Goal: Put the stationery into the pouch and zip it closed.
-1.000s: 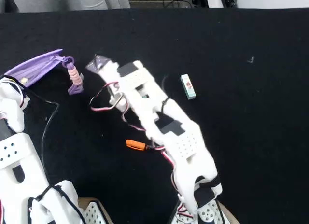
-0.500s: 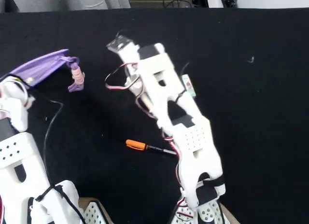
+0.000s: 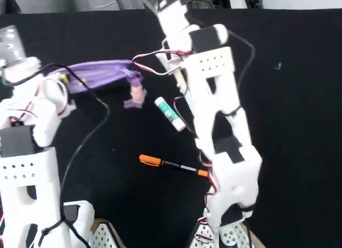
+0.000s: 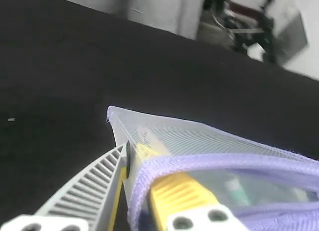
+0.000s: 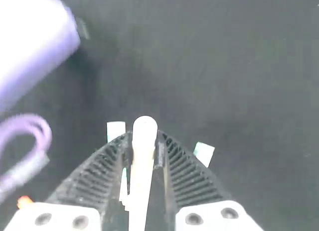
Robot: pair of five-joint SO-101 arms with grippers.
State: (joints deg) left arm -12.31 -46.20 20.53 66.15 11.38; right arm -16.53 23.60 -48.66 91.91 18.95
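Early stage of the task: we see the right gripper (image 5: 144,139), jaws closed on a white cylindrical item (image 3: 170,113), holding it near the zip-pull end of the purple pouch (image 3: 99,76), which the left gripper (image 4: 128,159) holds up off the counter (image 3: 288,98) with jaws clamped on one edge. The orange pen (image 3: 160,162) lies on the counter. We judge that both items are yet to be inserted and the zip yet to be closed, and we cannot tell whether the pouch already holds anything.
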